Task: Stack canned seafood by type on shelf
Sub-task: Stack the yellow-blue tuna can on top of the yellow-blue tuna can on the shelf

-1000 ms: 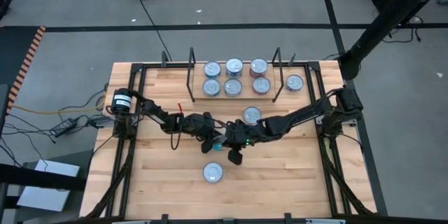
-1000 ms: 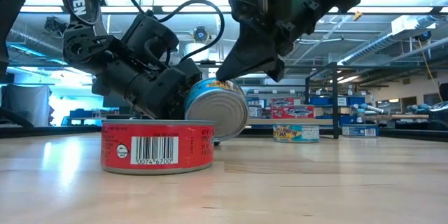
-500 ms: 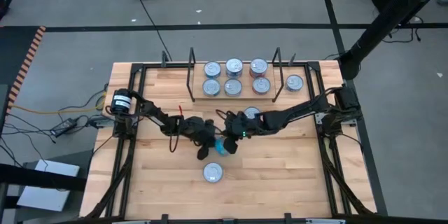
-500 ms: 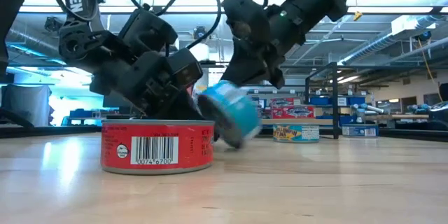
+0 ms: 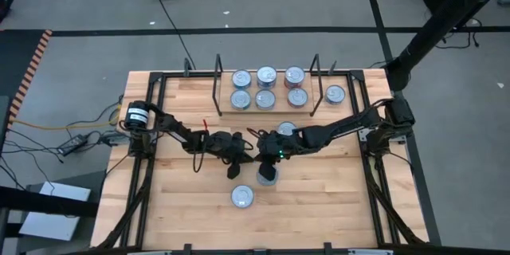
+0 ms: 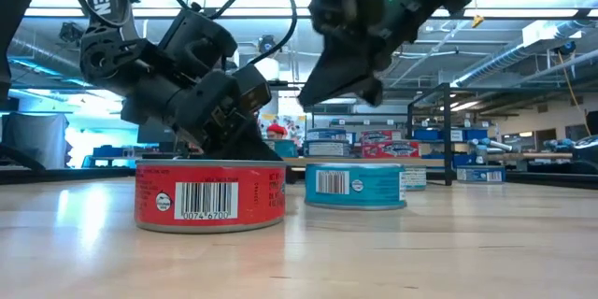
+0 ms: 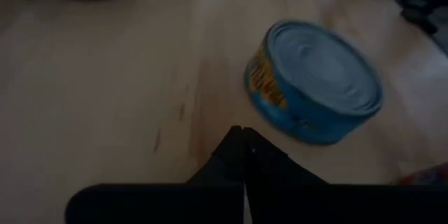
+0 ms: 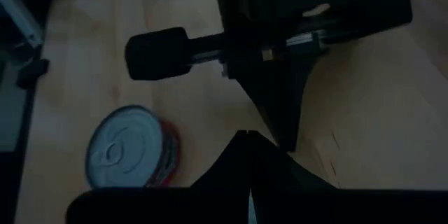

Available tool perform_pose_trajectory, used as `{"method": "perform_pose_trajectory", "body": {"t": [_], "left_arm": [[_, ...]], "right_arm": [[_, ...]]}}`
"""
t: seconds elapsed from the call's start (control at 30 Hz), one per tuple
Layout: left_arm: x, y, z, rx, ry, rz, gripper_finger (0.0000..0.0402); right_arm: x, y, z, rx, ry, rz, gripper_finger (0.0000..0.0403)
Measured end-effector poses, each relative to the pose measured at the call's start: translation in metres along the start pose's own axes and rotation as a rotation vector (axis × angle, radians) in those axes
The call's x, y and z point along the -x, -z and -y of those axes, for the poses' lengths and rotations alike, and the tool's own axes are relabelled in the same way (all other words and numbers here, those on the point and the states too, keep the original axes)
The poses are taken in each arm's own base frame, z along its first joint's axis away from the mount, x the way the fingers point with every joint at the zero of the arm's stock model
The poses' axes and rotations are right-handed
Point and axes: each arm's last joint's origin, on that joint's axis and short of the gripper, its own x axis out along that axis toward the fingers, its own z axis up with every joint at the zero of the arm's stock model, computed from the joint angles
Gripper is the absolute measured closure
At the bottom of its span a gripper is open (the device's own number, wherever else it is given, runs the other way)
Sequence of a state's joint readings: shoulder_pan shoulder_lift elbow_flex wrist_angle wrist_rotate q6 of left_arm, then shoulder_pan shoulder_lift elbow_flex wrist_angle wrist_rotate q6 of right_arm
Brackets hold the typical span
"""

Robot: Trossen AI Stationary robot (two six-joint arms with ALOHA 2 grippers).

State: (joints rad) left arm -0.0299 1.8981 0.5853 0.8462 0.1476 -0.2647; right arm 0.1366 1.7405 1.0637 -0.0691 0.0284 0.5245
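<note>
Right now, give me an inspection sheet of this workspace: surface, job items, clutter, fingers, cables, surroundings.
Surface: light wooden table, black metal frame.
Job's things: six flat silver-lidded tins on the wire-bounded shelf; one tin outside the right upright; blue-labelled tin flat at mid-table; red-labelled tin near the front.
Clutter: nothing seen.
Grippers: left gripper fingers shut, empty; right gripper fingers shut, empty, above the blue tin.
Cables: black leads left of the table.
Surroundings: grey floor.

red tin point(image 6: 210, 195) w/ white barcode, blue tin point(image 6: 355, 185) silver lid, pale wood table point(image 5: 319, 199)
</note>
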Motion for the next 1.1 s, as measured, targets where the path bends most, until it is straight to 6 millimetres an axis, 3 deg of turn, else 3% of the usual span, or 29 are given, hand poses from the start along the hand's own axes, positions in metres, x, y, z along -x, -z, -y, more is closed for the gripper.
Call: {"method": "perform_pose_trajectory", "body": {"t": [0.2,0.57,0.8,1.1], "left_arm": [[-0.003,-0.008,0.006,0.075,0.066,0.002,0.0401],[-0.018,-0.012,0.004,0.03,-0.003,-0.037,0.0401],[-0.033,-0.013,0.001,0.019,-0.015,0.001,0.0401],[-0.039,-0.02,0.003,0.027,-0.008,0.015,0.0401]], "right_arm": [[0.022,0.013,-0.013,0.041,0.01,-0.117,0.0395],[0.015,0.055,-0.048,0.162,-0.048,-0.273,0.0396],[-0.001,0.077,-0.038,0.244,0.049,-0.35,0.0396],[-0.013,0.075,-0.036,0.26,0.022,-0.315,0.0396]]}}
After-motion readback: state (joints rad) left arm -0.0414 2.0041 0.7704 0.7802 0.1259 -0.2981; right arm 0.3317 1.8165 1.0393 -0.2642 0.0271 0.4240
